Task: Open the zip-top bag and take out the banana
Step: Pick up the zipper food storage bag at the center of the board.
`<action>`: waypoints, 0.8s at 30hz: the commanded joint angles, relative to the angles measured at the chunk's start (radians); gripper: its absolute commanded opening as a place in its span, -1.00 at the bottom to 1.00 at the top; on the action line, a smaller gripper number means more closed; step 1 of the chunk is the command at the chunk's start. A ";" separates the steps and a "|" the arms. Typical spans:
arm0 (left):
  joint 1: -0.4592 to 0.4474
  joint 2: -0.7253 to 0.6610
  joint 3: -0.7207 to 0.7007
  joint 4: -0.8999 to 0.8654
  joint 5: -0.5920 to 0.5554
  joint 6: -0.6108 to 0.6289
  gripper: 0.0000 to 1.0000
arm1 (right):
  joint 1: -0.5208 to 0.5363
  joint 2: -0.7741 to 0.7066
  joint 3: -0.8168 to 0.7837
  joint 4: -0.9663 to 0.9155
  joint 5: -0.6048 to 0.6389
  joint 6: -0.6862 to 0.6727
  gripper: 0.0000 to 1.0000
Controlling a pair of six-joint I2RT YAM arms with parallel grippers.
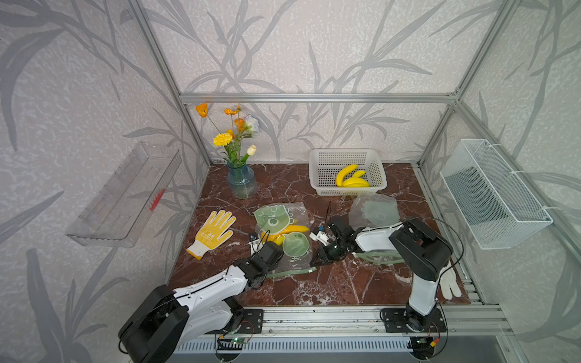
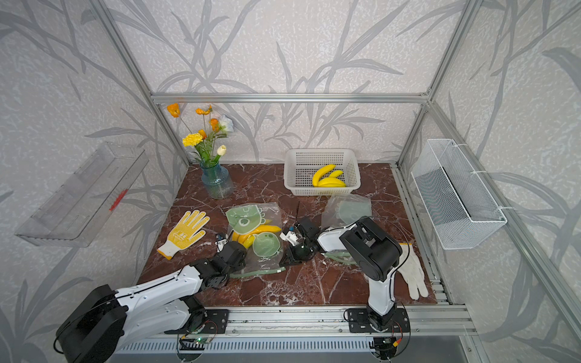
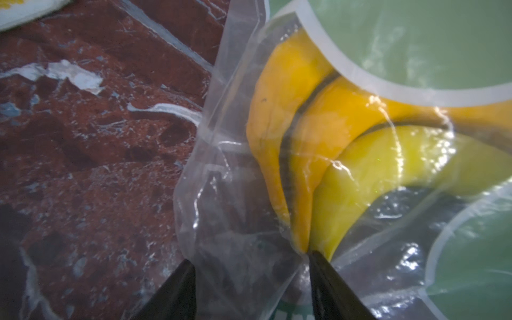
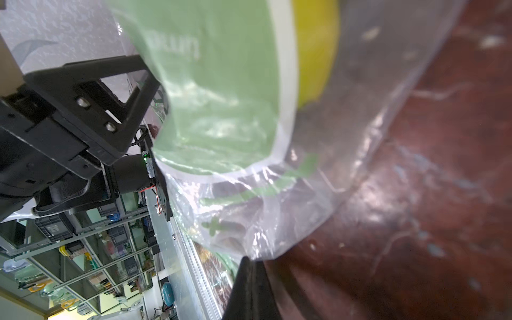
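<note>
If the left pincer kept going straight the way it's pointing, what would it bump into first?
The bag: its clear film already lies between the open fingers of the left pincer. Right behind the film sit the bananas, likely next, though depth is hard to judge.

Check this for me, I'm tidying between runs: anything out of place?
The white glove lies loose in the near right corner of the table. An apparently empty, crumpled bag lies in front of the basket. Nothing looks spilled or broken.
</note>
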 commanded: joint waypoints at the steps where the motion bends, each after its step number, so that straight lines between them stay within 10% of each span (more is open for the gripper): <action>1: -0.001 0.012 0.029 0.007 0.052 0.049 0.23 | -0.015 -0.043 -0.009 -0.012 0.000 -0.007 -0.96; 11: -0.044 -0.091 0.133 -0.175 0.036 0.214 0.46 | -0.107 -0.162 -0.023 -0.164 0.007 -0.066 -0.99; 17: -0.262 -0.217 0.187 -0.231 -0.112 0.345 0.56 | -0.184 -0.228 -0.036 -0.254 -0.006 -0.108 -0.98; 24: -0.514 -0.005 0.298 -0.135 -0.206 0.565 0.57 | -0.190 -0.251 -0.050 -0.261 -0.024 -0.092 -0.97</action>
